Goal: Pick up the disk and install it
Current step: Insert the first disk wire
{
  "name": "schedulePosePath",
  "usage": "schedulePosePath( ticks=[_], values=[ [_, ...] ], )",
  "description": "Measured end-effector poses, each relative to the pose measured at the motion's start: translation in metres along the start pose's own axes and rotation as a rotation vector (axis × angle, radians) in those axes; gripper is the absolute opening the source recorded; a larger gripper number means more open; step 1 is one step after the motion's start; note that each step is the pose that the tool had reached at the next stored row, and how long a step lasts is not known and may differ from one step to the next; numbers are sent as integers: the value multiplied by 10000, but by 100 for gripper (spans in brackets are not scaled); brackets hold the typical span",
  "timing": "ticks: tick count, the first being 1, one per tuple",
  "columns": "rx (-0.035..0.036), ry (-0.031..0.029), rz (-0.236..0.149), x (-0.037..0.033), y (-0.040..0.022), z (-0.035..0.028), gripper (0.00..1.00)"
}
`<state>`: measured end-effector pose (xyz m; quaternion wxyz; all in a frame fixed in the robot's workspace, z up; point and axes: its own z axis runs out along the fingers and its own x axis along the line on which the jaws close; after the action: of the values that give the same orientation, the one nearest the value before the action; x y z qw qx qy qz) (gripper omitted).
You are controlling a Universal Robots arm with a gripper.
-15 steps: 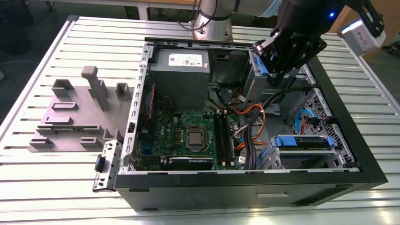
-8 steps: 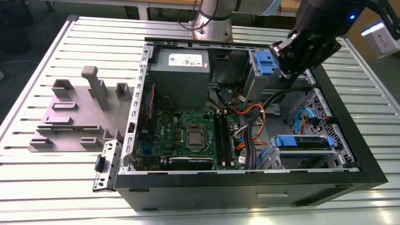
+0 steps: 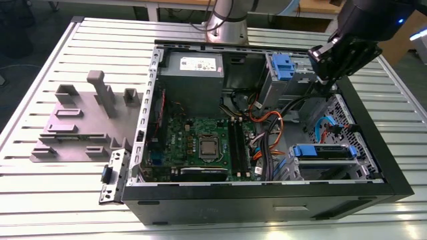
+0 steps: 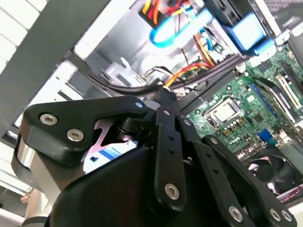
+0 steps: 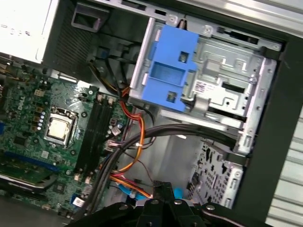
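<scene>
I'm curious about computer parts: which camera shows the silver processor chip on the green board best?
The first wrist view: the processor chip appears close and unobstructed. The exterior view shows it from farther off; the second wrist view shows it at a slant.

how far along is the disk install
Looks done: the disk sits in a drive bay of the open computer case, its blue carrier edge showing. In hand: nothing that I can see; the gripper is shut and hangs near the blue latch, apart from the disk. Left: possibly full seating, which I cannot judge.
</scene>
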<state>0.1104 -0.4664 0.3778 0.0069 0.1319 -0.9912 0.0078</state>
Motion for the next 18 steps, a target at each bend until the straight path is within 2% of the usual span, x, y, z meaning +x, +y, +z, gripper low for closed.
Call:
schedulePosePath(
  ticks=[3, 5, 18],
  values=[
    [6, 27, 0, -98, -26, 5, 11],
    [12, 41, -64, -124, -33, 9, 11],
    [47, 20, -1777, -125, -33, 34, 11]
  ],
)
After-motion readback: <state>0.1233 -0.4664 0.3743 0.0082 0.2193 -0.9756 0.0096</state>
